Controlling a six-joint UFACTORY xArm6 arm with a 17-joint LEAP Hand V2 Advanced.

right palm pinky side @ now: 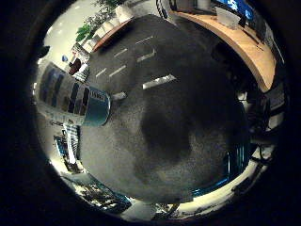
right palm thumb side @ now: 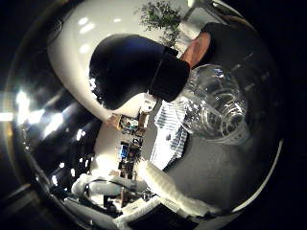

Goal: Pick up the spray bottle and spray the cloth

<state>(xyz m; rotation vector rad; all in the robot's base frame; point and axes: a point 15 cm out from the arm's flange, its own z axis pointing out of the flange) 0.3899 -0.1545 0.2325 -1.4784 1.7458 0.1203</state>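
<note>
The spray bottle fills much of the thumb side view, very close to my palm. Its black spray head sits on a clear, ribbed body. The little finger side view shows the bottle's labelled lower body jutting over the grey mat, which carries a dark shadow. A blue-and-white striped cloth lies on the mat just beyond the bottle. A white part of my hand reaches in near the mat's edge. The frames do not show whether the hand grips the bottle.
The grey mat covers a table with a teal edge. A curved wooden counter with a monitor stands behind it. Cluttered shelves and a potted plant stand further off in the room.
</note>
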